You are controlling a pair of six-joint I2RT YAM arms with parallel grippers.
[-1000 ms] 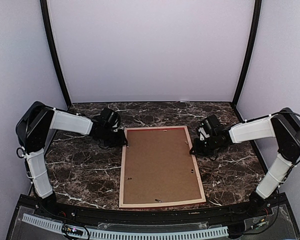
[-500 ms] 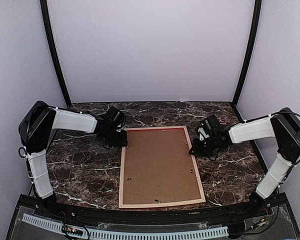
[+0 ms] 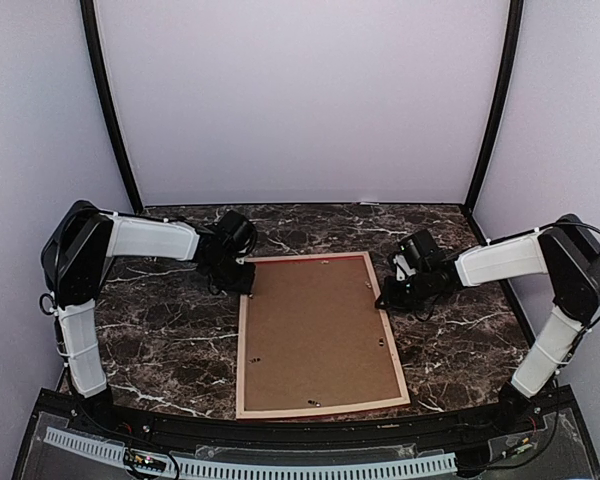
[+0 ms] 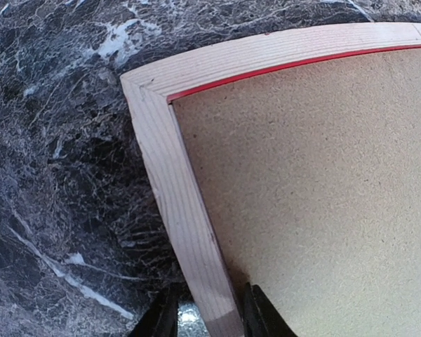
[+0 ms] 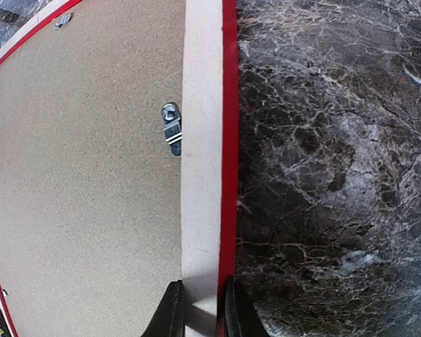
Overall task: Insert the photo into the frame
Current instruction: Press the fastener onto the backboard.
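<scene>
Frame (image 3: pixel 242 365) is lying back-side up in the middle of the marble table (image 3: pixel 155 340), with the brown backing board (image 3: pixel 315 335) sitting in it. Left gripper (image 4: pixel 209 312) is part open around the left rail near the far corner. Right gripper (image 5: pixel 202 309) is pinched on the right rail.

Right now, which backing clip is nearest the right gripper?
The silver clip beside the long frame rail, just ahead of the right gripper; the other clip lies far off near the corner.
</scene>
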